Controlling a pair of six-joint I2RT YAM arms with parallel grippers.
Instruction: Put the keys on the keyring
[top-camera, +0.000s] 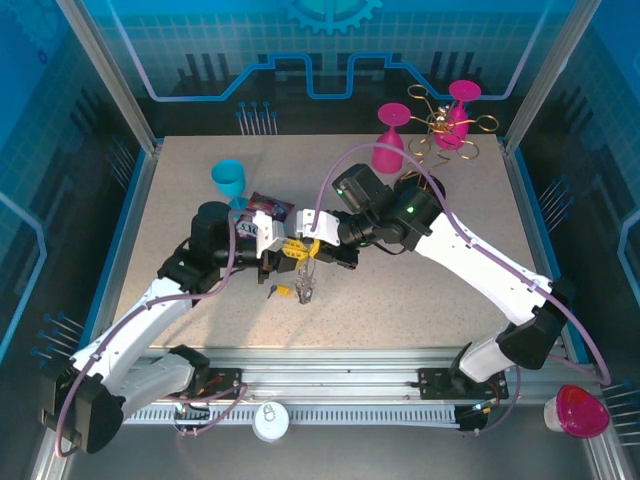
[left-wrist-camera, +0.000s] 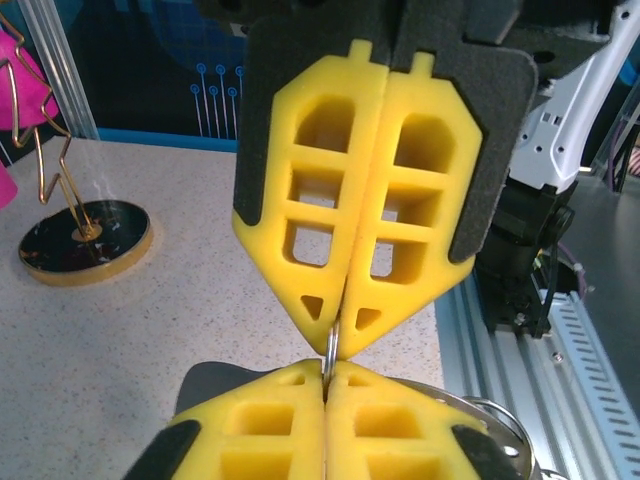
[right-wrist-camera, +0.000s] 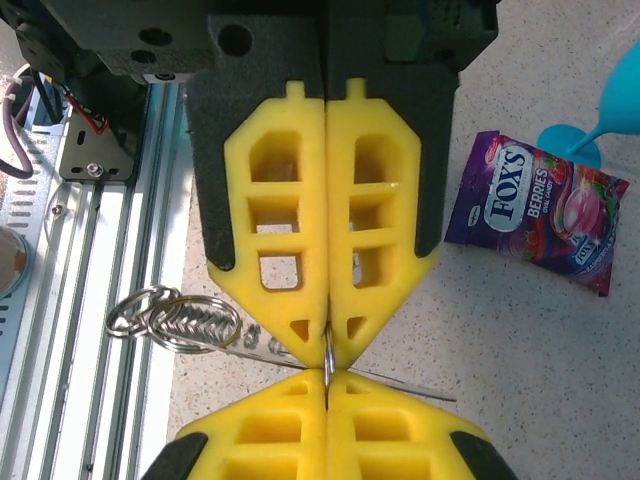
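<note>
Keyring (right-wrist-camera: 195, 322) hangs over the table (top-camera: 450, 300), roughly at its middle. The left gripper (left-wrist-camera: 336, 335) and right gripper (right-wrist-camera: 328, 358) meet tip to tip, each pressed together on its wire.

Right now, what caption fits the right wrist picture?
Left gripper and right gripper both pinch the keyring, beside a candy bag.

Both ends look the same to us: left gripper (right-wrist-camera: 327, 350) and right gripper (right-wrist-camera: 327, 385) have bright yellow fingers (right-wrist-camera: 275, 200) with a lattice of cutouts and black backing. The keyring (right-wrist-camera: 175, 318) between them is silvery grey. The table (right-wrist-camera: 520, 340) is beige with fine speckles. Just beside the grippers we've got a purple candy bag (right-wrist-camera: 535, 210) with white lettering and pink-red berries, plus a teal glass (top-camera: 229, 180). Well behind the right gripper are hot-pink glasses (top-camera: 389, 150) and a gold wire rack (left-wrist-camera: 50, 170) on a black, gold-rimmed base.
</note>
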